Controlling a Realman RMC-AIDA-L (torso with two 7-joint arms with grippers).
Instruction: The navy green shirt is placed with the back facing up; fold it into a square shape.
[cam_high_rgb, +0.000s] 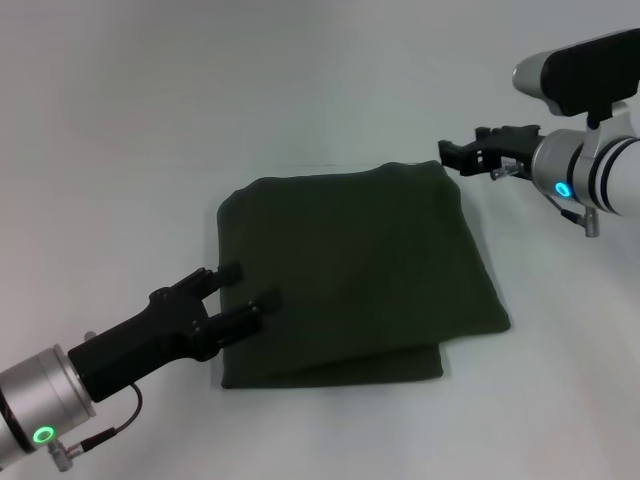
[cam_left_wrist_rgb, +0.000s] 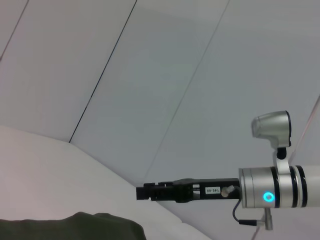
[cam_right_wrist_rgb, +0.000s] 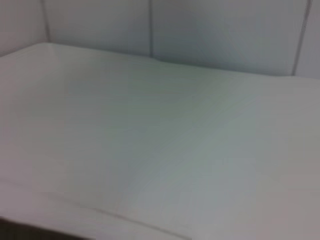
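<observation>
Head view: the dark olive-green soft matte shirt (cam_high_rgb: 350, 275) already lies folded near-square on the white table (cam_high_rgb: 120, 120). The left gripper (cam_high_rgb: 247, 286), fingers parted and empty, sits over its near-left edge; the right gripper (cam_high_rgb: 458, 153), released, hangs just off its far-right corner. Folding looks finished; next is probably withdrawing or squaring edges. No containers.

Left wrist view: shirt edge (cam_left_wrist_rgb: 75, 227) lies below, with the right gripper (cam_left_wrist_rgb: 150, 192) beyond.

Right wrist view: table, wall panels and a sliver of shirt.

The left gripper (cam_high_rgb: 249, 285) reaches in from the near left with its two fingers parted, while the right gripper (cam_high_rgb: 455, 155) hangs at the far right.
</observation>
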